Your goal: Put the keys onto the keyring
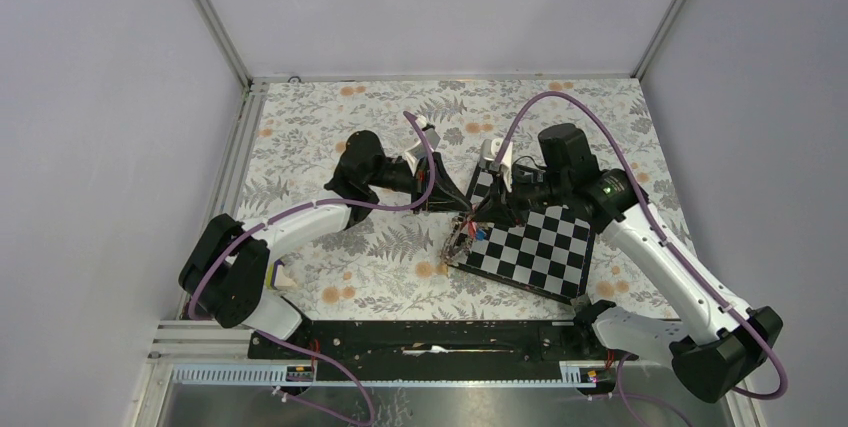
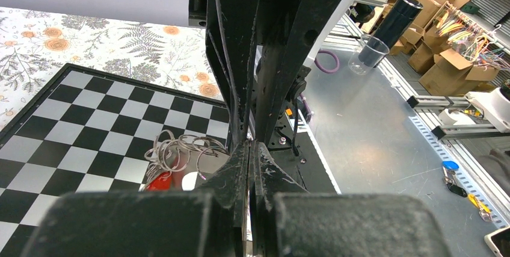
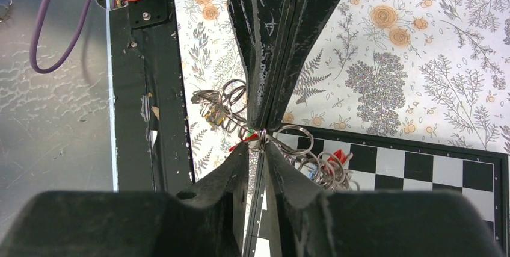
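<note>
The keys [image 1: 462, 239] hang in the air in a tangled bunch of small silver rings with red tags above the chessboard's left edge. The same bunch [image 2: 171, 157] hangs left of my left gripper [image 2: 249, 145], which is shut with nothing visible between its tips. My right gripper [image 3: 261, 142] meets it tip to tip. Its jaws stand a narrow slit apart, and one small ring of the bunch [image 3: 328, 167] is edge-on between the tips. From above, the left gripper [image 1: 463, 209] and right gripper [image 1: 478, 213] touch just over the bunch. The large keyring is hidden.
The black-and-white chessboard [image 1: 540, 247] lies tilted on the floral cloth [image 1: 340, 127], right of centre. A black rail [image 1: 420, 339] runs along the near edge. Beyond it, off the table, stand a clear cup [image 2: 368, 55] and a dark bottle [image 2: 394, 19].
</note>
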{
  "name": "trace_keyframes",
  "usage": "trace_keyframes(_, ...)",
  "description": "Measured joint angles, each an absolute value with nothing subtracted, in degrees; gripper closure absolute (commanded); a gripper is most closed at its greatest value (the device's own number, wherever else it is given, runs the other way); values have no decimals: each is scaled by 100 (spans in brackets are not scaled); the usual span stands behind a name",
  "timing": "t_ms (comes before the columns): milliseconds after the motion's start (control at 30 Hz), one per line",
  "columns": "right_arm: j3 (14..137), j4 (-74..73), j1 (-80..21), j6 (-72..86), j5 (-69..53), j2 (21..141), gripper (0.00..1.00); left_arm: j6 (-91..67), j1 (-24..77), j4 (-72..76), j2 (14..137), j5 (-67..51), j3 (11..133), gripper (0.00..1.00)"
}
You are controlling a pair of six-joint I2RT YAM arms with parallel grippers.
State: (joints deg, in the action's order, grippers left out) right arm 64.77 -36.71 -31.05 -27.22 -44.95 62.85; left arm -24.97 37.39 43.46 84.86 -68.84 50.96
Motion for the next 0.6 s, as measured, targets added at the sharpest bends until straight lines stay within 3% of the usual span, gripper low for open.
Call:
trace_keyframes(300, 6477, -3647, -3100, -2700, -4578, 6423, 89, -2515, 3739, 4344, 8488, -6884, 5096, 100)
trace_keyframes(433, 6477, -3607, -3096, -2624, -4552, 6434, 99, -2515, 3739, 4348, 8488, -6884, 5096, 100)
trace_keyframes(600, 6477, -3579, -3096, -2567, -4493, 6436, 100, -2488, 3728, 4342, 8488, -6877, 5096, 100)
